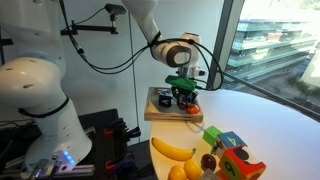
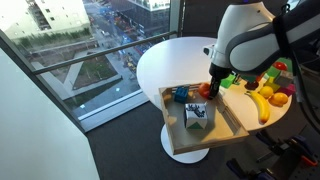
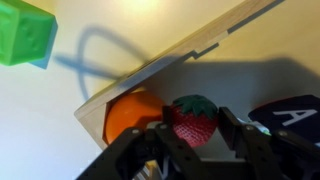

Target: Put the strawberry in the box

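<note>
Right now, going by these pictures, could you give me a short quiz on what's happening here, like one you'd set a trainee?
1. Fill in the gap: in the wrist view, the green cube sits ___ the box.
2. True or false: the pincer is shut on the strawberry.
3. Inside the box, what lies right next to the strawberry? A the green cube; B an orange fruit; C nothing at all.
Key: 1 outside; 2 true; 3 B.
</note>
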`<state>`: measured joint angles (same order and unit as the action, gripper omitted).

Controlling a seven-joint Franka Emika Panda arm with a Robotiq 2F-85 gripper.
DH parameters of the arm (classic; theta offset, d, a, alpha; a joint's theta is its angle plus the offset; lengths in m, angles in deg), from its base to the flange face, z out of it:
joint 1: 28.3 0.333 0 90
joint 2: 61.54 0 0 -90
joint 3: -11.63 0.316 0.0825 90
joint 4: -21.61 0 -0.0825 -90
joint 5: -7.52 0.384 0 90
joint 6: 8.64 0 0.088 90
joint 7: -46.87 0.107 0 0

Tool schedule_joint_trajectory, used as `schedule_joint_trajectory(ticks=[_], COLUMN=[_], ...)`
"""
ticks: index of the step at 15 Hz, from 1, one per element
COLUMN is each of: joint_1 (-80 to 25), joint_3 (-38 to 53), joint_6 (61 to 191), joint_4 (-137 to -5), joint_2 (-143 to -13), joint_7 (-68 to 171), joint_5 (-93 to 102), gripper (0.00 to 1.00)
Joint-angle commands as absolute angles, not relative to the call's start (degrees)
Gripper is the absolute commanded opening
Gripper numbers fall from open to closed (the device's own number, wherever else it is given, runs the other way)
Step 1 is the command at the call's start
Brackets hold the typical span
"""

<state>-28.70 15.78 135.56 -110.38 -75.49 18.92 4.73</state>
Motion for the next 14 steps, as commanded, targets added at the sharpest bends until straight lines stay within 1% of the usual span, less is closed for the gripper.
schedule_joint_trajectory(ticks=[1,2,3,4,5,7,8,9,14], joint_1=[-28.5,-28.5,-28.4,-28.5,-28.4,-28.4,-28.5,-28.6,-29.8], joint_3=[15.7,15.7,15.6,15.6,15.4,15.3,15.2,15.2,15.1], joint_6=[136.3,136.4,136.5,136.6,136.8,136.6,136.4,136.1,135.6], joint_4=[-109.8,-109.8,-109.8,-109.8,-109.9,-109.8,-109.8,-109.9,-110.7], joint_2=[-78.0,-78.5,-78.9,-79.3,-79.6,-79.9,-79.9,-79.5,-77.3], joint_7=[20.9,21.0,21.2,21.2,21.6,22.2,22.5,22.9,22.6], joint_5=[2.9,2.7,2.5,2.3,1.9,1.2,1.1,1.0,2.4], gripper=[0.24,0.27,0.49,0.74,0.75,0.89,0.97,1.0,1.0])
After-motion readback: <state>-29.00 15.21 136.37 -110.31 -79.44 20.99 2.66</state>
